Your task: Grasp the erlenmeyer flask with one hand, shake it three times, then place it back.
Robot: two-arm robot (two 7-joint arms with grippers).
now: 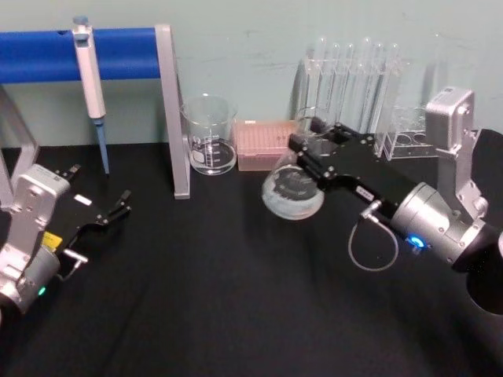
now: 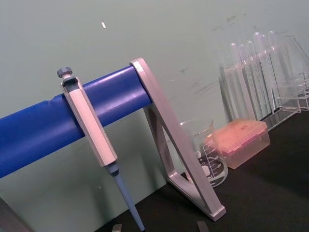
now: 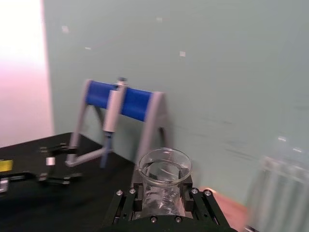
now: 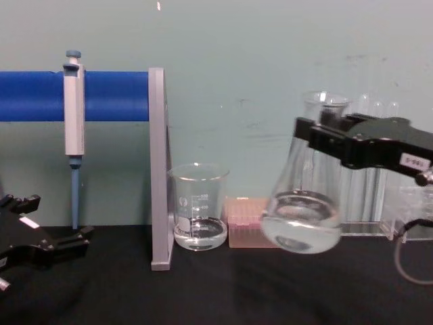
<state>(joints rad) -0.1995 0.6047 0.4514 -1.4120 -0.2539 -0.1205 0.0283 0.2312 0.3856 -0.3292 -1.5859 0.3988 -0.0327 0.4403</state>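
Above the desk, right of the beaker, the right gripper holds the flask aloft and tilted, fingers pinching its neck. Liquid sits in its base. The left gripper rests at the desk's left.

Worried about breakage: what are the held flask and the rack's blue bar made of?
The flask, in the right gripper: clear, glossy, see-through, apparently glass. The blue bar: satin sheen, likely plastic or foam sleeve; unsure. The left gripper sits idle at left.
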